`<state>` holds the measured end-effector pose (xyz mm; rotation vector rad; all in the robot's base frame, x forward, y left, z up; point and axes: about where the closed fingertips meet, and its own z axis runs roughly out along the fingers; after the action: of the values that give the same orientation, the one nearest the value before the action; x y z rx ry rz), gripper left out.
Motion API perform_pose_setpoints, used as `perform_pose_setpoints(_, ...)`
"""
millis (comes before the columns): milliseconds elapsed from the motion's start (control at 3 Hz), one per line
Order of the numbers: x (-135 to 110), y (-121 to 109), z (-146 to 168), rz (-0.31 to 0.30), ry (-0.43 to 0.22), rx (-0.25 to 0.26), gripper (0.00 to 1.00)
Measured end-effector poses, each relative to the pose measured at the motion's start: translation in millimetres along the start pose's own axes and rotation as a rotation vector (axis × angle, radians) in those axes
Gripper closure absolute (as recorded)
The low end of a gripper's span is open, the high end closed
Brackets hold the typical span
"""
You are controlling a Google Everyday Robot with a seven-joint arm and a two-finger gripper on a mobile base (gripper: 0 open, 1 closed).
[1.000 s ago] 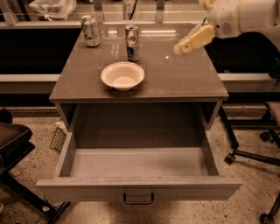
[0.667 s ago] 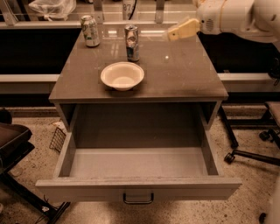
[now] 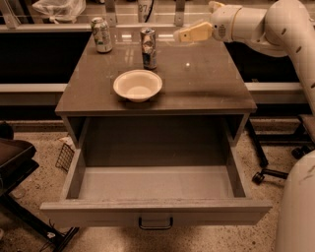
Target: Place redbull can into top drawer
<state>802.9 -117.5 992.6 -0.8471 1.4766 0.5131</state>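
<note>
The redbull can (image 3: 148, 48) stands upright on the grey cabinet top (image 3: 206, 83), near its back middle, just behind a white bowl (image 3: 138, 85). The top drawer (image 3: 155, 211) is pulled wide open below and holds nothing; its dark pull handle (image 3: 155, 224) is at the front. My gripper (image 3: 183, 34) reaches in from the upper right, its pale fingers pointing left. It hovers above the back of the cabinet top, a short way to the right of the redbull can and apart from it. It holds nothing.
A wider pale whitish-green can (image 3: 102, 34) stands at the back left corner of the top. A dark chair (image 3: 15, 162) is at the left, a wheeled chair base (image 3: 268, 172) at the right. A counter with a plastic bag (image 3: 58, 8) runs behind.
My gripper has moved left across the back of the cabinet top, closer to the redbull can. The cans, bowl and drawer have not moved.
</note>
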Motion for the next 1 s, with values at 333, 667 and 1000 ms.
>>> perform_pose_setpoints(333,12.2,2.7,17.7,0.029,0.016,-0.003,0.0)
perform_pose_setpoints(667,39.9,10.2,63.8,0.098,0.017,-0.03,0.0)
perform_pose_setpoints(1000,50.3,13.0,92.8,0.129,0.003,-0.048,0.0)
